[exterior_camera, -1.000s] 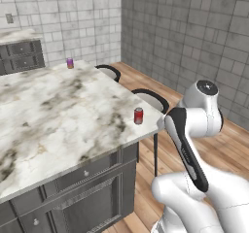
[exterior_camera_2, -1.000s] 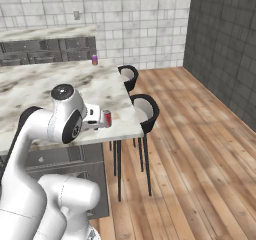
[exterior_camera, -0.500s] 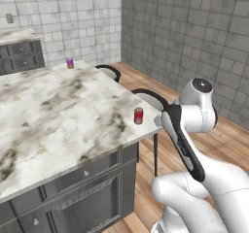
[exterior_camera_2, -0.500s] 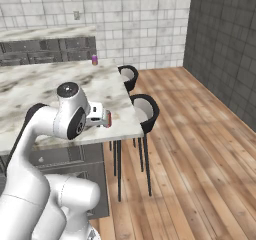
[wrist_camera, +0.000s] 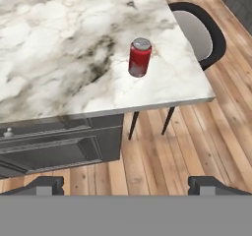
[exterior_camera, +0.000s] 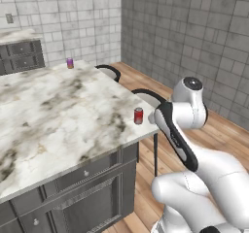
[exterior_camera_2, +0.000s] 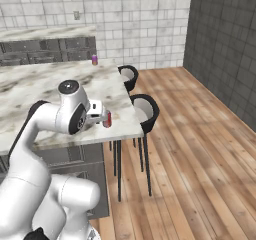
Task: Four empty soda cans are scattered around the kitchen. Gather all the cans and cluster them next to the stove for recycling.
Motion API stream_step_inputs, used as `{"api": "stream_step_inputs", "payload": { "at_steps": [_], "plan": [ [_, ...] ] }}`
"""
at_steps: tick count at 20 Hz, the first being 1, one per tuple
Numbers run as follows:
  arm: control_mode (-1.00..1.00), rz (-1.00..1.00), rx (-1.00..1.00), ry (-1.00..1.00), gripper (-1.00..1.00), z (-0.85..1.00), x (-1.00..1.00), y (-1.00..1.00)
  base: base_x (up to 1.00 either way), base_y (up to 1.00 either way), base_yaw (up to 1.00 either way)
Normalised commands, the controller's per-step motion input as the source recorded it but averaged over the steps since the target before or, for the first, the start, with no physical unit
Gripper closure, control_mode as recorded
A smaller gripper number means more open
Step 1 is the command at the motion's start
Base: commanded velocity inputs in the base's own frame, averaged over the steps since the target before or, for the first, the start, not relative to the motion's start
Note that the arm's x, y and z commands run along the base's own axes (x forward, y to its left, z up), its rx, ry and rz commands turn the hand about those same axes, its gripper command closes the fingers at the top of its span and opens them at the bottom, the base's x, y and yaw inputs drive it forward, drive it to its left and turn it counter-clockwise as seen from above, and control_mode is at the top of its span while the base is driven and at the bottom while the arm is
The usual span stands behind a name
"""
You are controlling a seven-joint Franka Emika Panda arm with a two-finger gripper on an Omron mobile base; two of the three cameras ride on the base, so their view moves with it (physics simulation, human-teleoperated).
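- Near can (exterior_camera: 138,115): red with a silver top.
- Far can (exterior_camera: 70,63): purple.
- Bench (exterior_camera: 58,110): white marble, grey and dark veining.
- Stools (exterior_camera_2: 145,109): black shells, grey seats.
- Floor (exterior_camera_2: 190,149): warm brown wood planks.

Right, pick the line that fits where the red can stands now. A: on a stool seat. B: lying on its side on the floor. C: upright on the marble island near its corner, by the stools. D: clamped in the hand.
C: the red can stands upright on the marble island near its corner, above a stool, while the open hand is well short of it.
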Motion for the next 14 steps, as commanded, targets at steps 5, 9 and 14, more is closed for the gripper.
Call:
{"api": "stream_step_inputs", "payload": {
  "at_steps": [5, 9, 14],
  "plan": [
    [-1.00, 0.00, 0.00, 0.03, -1.00, -0.19, 0.42, 0.08, 0.00, 0.00, 0.00],
    [-1.00, 0.00, 0.00, 0.00, -1.00, -0.09, 0.40, 0.00, 0.00, 0.00, 0.00],
    [-1.00, 0.00, 0.00, 0.01, -1.00, -0.04, 0.33, 0.02, 0.00, 0.00, 0.00]
  ]
}}
